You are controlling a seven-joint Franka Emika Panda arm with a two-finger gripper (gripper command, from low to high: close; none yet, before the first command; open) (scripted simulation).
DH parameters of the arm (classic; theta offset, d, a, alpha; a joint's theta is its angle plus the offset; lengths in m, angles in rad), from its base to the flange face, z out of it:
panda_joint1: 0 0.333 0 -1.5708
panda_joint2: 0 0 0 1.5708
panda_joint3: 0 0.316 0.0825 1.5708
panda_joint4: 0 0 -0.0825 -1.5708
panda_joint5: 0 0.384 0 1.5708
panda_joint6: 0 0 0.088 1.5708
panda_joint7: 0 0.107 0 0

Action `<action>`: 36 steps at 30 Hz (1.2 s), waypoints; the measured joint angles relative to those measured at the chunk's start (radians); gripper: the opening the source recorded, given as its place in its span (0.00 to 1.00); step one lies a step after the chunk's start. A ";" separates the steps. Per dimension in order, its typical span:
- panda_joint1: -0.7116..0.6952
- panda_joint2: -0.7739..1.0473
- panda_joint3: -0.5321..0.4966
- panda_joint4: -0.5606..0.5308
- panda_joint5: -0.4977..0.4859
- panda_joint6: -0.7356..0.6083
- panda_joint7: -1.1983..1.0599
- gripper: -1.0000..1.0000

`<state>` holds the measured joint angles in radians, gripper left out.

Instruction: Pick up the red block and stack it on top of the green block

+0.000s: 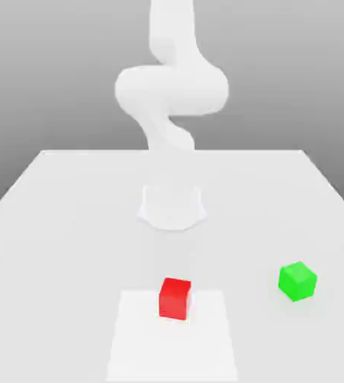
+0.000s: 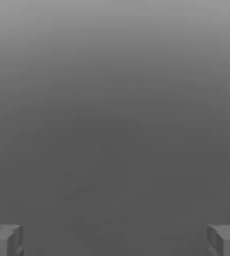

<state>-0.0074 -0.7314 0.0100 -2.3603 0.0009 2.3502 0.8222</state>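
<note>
The red block [image 1: 175, 298] sits on the white table [image 1: 63, 224] near its front edge, about in the middle. The green block [image 1: 298, 281] rests on the table toward the exterior view's right of the red one, a clear gap apart and turned slightly. My white arm [image 1: 171, 86] rises from its base [image 1: 172, 206] behind the blocks and bends high above the table. In the hand view my gripper [image 2: 115, 241] is open, its two grey fingertips [image 2: 6, 240] standing far apart with nothing between them, against plain grey background.
A lighter square patch [image 1: 171, 344] marks the table under and in front of the red block. The table's edges run at the exterior view's left and right, with a grey backdrop behind.
</note>
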 joint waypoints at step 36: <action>-0.015 0.806 0.027 -0.502 -0.014 0.587 0.221 0.00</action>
<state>-0.0221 0.0744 0.0368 -2.8622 -0.0133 2.9374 1.0433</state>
